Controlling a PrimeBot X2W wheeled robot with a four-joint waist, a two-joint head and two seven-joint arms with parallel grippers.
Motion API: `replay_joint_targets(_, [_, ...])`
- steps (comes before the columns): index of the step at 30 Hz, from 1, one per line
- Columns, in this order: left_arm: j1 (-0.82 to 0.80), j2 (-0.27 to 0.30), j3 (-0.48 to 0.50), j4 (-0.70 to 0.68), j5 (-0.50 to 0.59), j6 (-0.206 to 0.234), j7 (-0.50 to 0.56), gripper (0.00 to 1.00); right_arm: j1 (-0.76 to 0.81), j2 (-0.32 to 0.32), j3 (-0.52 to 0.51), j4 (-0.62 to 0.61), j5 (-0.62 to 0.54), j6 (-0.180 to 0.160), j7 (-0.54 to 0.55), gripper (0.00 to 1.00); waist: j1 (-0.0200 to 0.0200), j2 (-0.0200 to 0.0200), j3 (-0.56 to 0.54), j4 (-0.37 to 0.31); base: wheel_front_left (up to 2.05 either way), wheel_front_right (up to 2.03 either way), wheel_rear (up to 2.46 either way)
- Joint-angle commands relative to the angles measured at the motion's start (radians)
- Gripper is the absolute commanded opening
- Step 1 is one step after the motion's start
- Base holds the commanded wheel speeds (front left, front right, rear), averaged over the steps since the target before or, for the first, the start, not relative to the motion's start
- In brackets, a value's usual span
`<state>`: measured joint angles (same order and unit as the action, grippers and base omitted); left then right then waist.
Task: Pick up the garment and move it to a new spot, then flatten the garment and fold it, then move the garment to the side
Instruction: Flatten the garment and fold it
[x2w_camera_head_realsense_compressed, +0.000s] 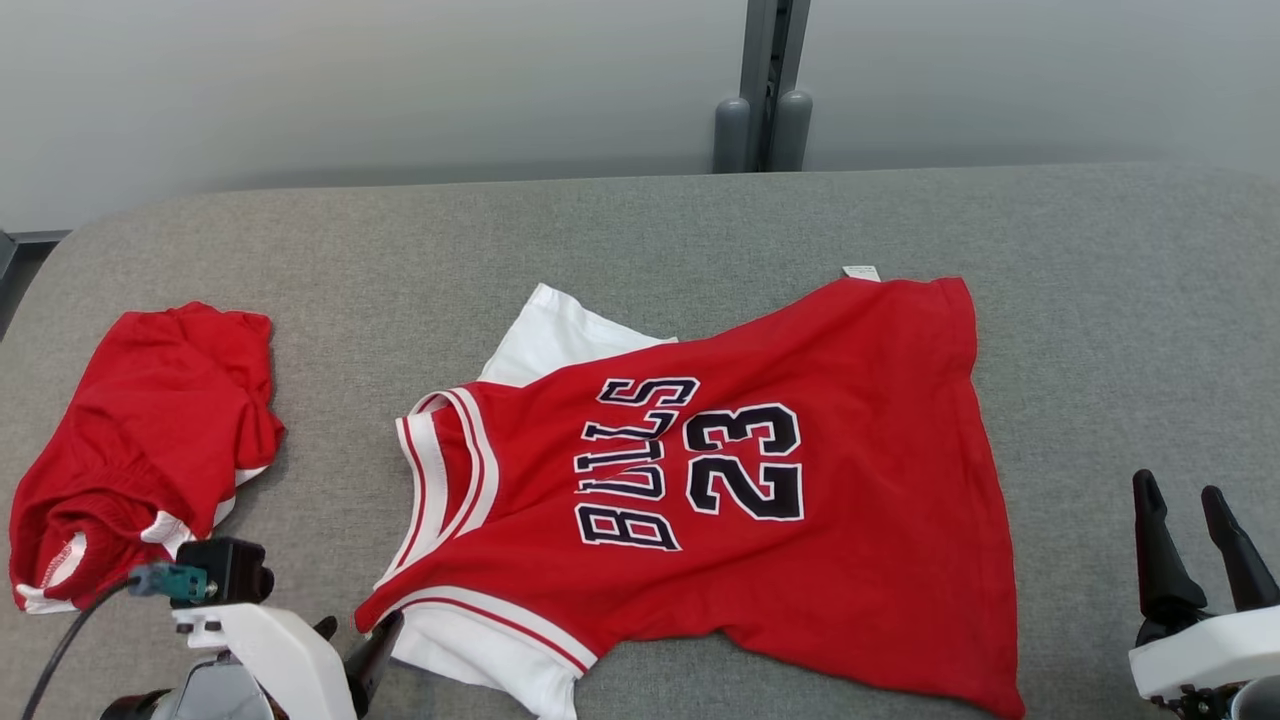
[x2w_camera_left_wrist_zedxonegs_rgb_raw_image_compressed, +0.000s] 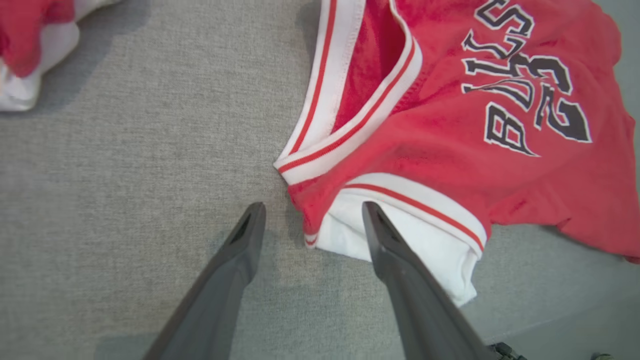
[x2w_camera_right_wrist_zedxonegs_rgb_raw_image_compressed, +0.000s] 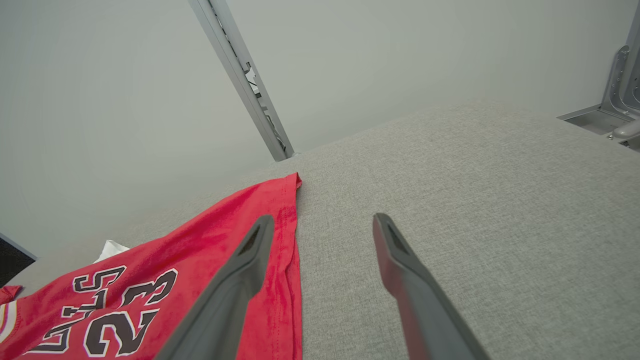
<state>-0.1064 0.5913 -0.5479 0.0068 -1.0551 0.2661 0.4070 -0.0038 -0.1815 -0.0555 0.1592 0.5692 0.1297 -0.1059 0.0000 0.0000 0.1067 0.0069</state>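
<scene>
Red is the big colour here: a red jersey (x2w_camera_head_realsense_compressed: 780, 480) lies spread out in the middle of the grey cloth table (x2w_camera_head_realsense_compressed: 640, 220), right in front of me. It lies sideways, with its neck hole toward my left and its bottom edge toward my right. Across the front it says BULLS in dark letters with white edges, and next to that is a big 23 made the same way. The neck hole has a wide white band with thin red stripes, and the arm hole near me has the same kind of band. A white far sleeve (x2w_camera_head_realsense_compressed: 560, 335) pokes out from under the red, and a white near sleeve (x2w_camera_left_wrist_zedxonegs_rgb_raw_image_compressed: 425, 240) pokes out on my side. A small white tag (x2w_camera_head_realsense_compressed: 861, 272) peeks out at the far right corner. The cloth is mostly flat, but the edge close to me is wavy and a bit bunched. My left gripper (x2w_camera_head_realsense_compressed: 357, 632) is down by the near shoulder of the jersey. Its two dark fingers are spread wide and pinch nothing. One finger crosses in front of the near sleeve, and the other is over bare table beside the shoulder corner. My right gripper (x2w_camera_head_realsense_compressed: 1178, 488) is spread wide too and holds nothing. It sits off to my right, near the bottom edge of the jersey. A rumpled pile of red shorts (x2w_camera_head_realsense_compressed: 140, 440) lies at my far left, well apart from the jersey.
</scene>
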Motion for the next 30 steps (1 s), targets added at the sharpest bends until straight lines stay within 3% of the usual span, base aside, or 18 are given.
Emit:
replay_joint_targets(1, [0.018,0.013,-0.003,-0.016,0.018,0.015,-0.01,1.0,0.011,-0.004,-0.006,0.0,-0.002,0.002,-0.001,1.0,0.0,0.0,-0.001,0.001,0.0,0.0,0.0])
replay_joint_targets(5, [0.06,0.026,-0.041,-0.122,0.064,0.054,-0.012,1.0,0.02,-0.005,-0.022,0.001,0.002,0.002,-0.008,1.0,0.0,0.0,-0.007,0.016,0.0,0.0,0.0])
replay_joint_targets(10, [0.057,-0.007,-0.129,-0.207,0.102,0.056,0.035,1.0,0.009,0.001,-0.017,-0.003,-0.006,0.002,0.002,1.0,0.0,0.0,-0.007,0.031,0.0,0.0,0.0])
replay_joint_targets(15, [0.01,-0.066,-0.211,-0.16,0.136,0.022,0.063,1.0,-0.009,-0.002,-0.011,-0.007,-0.008,0.002,0.009,1.0,0.0,0.0,0.001,0.026,0.0,0.0,0.0])
replay_joint_targets(22, [-0.05,-0.144,-0.267,0.005,0.164,-0.029,0.05,0.98,-0.022,-0.005,-0.003,-0.004,-0.01,0.002,0.011,1.0,0.0,0.0,0.01,0.01,0.0,0.0,0.0])
replay_joint_targets(23, [-0.053,-0.153,-0.267,0.018,0.161,-0.035,0.045,0.95,-0.023,-0.004,-0.002,-0.004,-0.011,0.002,0.011,1.0,0.0,0.0,0.011,0.008,0.0,0.0,0.0])
replay_joint_targets(24, [-0.054,-0.16,-0.268,0.028,0.159,-0.04,0.042,0.8,-0.023,-0.004,-0.001,-0.004,-0.011,0.002,0.011,1.0,0.0,0.0,0.011,0.006,0.0,0.0,0.0])
replay_joint_targets(26, [-0.06,-0.166,-0.268,0.036,0.155,-0.05,0.035,0.06,-0.023,-0.004,0.001,-0.004,-0.011,0.002,0.012,1.0,0.0,0.0,0.013,0.002,0.0,0.0,0.0])
replay_joint_targets(27, [-0.064,-0.169,-0.268,0.034,0.152,-0.055,0.035,0.0,-0.023,-0.005,0.001,-0.004,-0.01,0.002,0.011,1.0,0.0,0.0,0.015,0.0,0.0,0.0,0.0])
replay_joint_targets(30, [-0.075,-0.18,-0.253,0.002,0.139,-0.061,0.026,0.0,-0.023,-0.007,-0.002,-0.004,-0.009,0.002,0.009,1.0,0.0,0.0,0.02,-0.006,0.0,0.0,0.0])
